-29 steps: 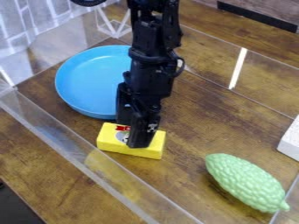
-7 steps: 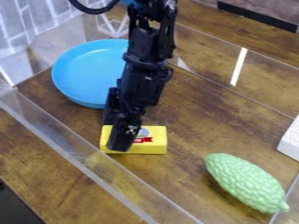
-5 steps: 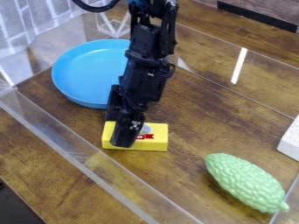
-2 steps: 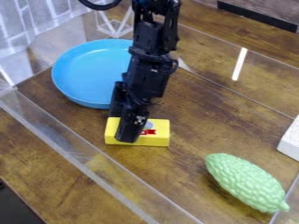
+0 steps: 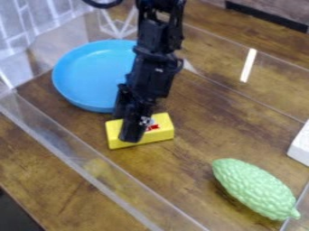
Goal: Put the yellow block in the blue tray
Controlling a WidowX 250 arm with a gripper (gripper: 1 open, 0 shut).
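Note:
The yellow block (image 5: 161, 132) lies on the wooden table just in front of the blue tray (image 5: 82, 77), with part of its red and white label showing. My gripper (image 5: 135, 129) points steeply down onto the block's middle. Its black fingers (image 5: 130, 126) are closed in on the block and hide its centre. The block sits slightly skewed, with its right end turned toward the back. The round tray has nothing in it, and its near rim is a short way behind and to the left of the block.
A bumpy green oval object (image 5: 256, 187) lies at the front right. A white thing (image 5: 301, 144) pokes in at the right edge. A clear plastic wall (image 5: 72, 153) runs along the table's front left, and another clear panel (image 5: 248, 68) stands behind.
The fingers have closed in on the yellow block. The block has shifted a little toward the back and turned. The arm itself has moved toward the back.

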